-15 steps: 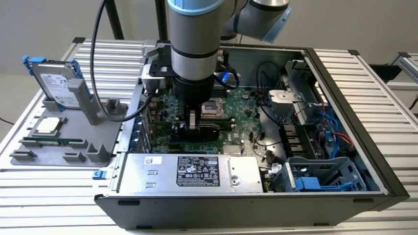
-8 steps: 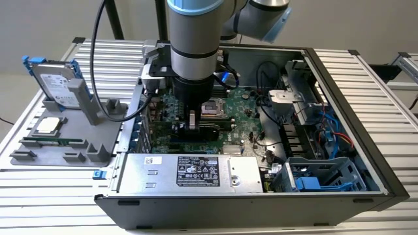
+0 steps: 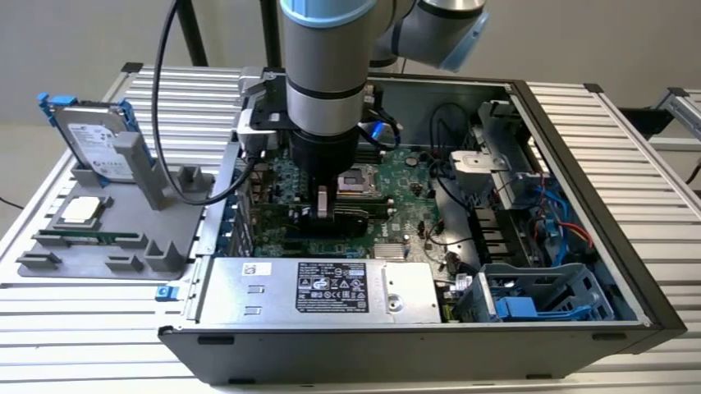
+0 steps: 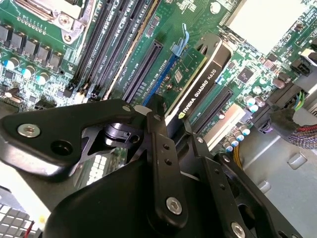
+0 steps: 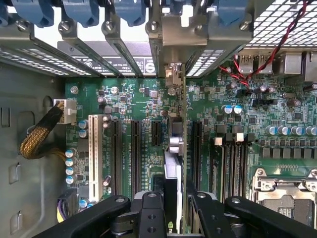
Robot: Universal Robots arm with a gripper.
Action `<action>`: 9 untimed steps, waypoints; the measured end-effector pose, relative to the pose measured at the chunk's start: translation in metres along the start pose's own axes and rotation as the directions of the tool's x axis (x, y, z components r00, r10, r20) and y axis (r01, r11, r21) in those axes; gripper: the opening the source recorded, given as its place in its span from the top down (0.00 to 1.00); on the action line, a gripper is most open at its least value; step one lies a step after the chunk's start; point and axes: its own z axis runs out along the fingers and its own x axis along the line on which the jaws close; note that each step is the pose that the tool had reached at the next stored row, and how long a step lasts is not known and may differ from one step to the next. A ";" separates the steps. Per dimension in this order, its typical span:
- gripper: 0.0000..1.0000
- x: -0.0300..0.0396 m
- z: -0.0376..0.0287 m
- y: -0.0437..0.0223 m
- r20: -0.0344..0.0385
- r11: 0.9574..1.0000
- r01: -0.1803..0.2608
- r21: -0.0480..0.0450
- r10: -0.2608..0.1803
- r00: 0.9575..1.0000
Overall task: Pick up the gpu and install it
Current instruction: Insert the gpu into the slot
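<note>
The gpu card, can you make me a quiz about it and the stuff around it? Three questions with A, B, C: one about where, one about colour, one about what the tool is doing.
1. Where is the gpu?
A. Flat on the grey tray
B. On top of the power supply
C. Inside the computer case, standing on edge over the motherboard

2. What colour are the rails on the hard drive?
A. Blue
B. Red
C. Yellow

3. What is the tool doing?
A. Hanging open high above the case
B. Closed on the gpu
C. Holding the hard drive

Answers:
1 C, both wrist views show the card upright among the motherboard's slots.
2 A, blue strips run along the drive's edges in the exterior view.
3 B, the first wrist view shows its fingers on either side of the card's edge.
</note>
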 end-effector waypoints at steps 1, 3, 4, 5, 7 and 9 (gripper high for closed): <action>1.00 0.0000 0.0003 0.0000 0.000 1.000 0.000 0.000 0.000 1.000; 1.00 0.0000 0.0006 0.0001 0.000 1.000 0.000 0.000 0.000 1.000; 1.00 0.0000 0.0007 0.0000 0.000 1.000 0.000 0.000 0.000 1.000; 1.00 -0.0001 0.0008 0.0001 0.000 1.000 0.000 0.000 0.000 1.000; 1.00 -0.0001 -0.0011 0.0001 0.001 1.000 0.000 0.000 0.000 1.000; 1.00 -0.0002 -0.0062 0.0003 0.002 1.000 -0.001 -0.001 0.001 1.000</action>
